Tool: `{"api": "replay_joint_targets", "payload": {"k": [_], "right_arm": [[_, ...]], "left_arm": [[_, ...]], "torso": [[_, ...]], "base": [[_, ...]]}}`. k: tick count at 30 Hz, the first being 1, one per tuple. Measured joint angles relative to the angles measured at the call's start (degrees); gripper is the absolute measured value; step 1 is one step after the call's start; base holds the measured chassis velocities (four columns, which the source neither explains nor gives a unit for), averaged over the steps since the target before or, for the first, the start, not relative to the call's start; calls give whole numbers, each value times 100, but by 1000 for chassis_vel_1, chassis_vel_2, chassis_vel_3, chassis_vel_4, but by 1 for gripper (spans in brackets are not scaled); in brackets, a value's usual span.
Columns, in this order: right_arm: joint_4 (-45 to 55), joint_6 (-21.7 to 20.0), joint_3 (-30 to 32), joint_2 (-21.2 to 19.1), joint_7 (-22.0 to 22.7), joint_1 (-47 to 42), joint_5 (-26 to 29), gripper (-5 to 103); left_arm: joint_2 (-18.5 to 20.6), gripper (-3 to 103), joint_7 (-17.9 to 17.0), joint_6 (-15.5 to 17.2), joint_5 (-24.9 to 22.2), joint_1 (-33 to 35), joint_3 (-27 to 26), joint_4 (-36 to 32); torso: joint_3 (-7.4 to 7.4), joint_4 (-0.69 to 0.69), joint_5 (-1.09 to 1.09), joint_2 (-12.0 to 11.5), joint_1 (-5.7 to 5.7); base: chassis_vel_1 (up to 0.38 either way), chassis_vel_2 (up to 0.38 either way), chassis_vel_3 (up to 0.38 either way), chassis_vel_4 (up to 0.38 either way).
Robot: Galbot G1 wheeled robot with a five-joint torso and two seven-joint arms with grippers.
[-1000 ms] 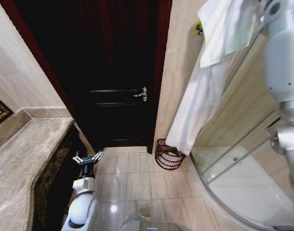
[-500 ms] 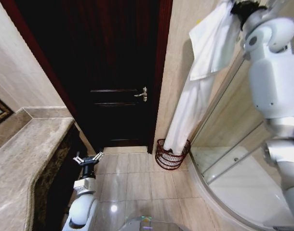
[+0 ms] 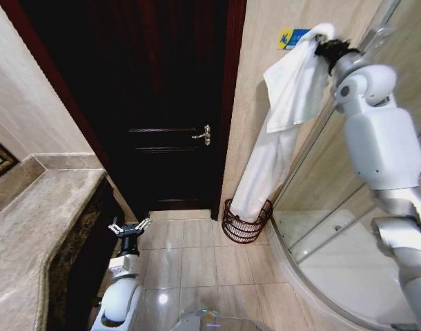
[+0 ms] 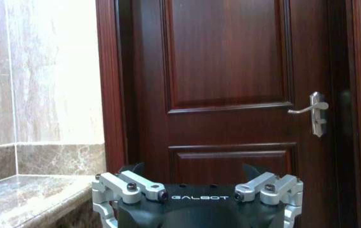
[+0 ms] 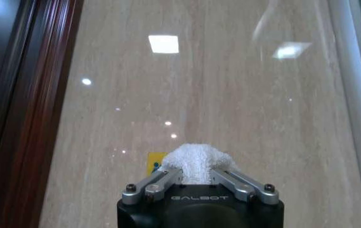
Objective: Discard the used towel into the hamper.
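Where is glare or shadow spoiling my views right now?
Right wrist view: bright ceiling-light reflections dot the glossy wall behind the right gripper, shut on the towel. Left wrist view: the wall beside the door is washed out. Head view: the door is nearly black; the hamper stays readable.

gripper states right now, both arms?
Left gripper: open, empty, parked low beside the counter.
Right gripper: shut on the towel, held high over the hamper.
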Motion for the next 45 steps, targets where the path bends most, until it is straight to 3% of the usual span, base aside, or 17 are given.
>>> {"api": "replay_joint_targets", "payload": {"k": [12,19,28,35,45], "right_arm": [[-28,109,154,-16,-5,-340,-132,6],[374,-29,375,-135,220,-871,41,6],[442,-186,538,-207,388,-1345,420,6],[-164,84,401,60,301,-1102,146,6],[-43,91,419,174,312,-1368,-14,6]], "left_arm": [[-50,100,153,-119,-16,-14,174,61],[-48,100,211,-127,27,-4,237,63],[-33,100,246,-139,58,45,279,34],[-16,100,260,-180,96,96,284,12],[-9,100,266,-205,99,119,259,2]], "torso": [[0,-1,2,0,0],[-19,-2,1,-34,-17],[-182,-2,2,-336,-155],[-341,-1,-3,-637,-294],[-513,-3,3,-951,-437]], "base": [[0,0,0,0],[0,0,0,0],[0,0,0,0],[0,0,0,0],[0,0,0,0]]}}
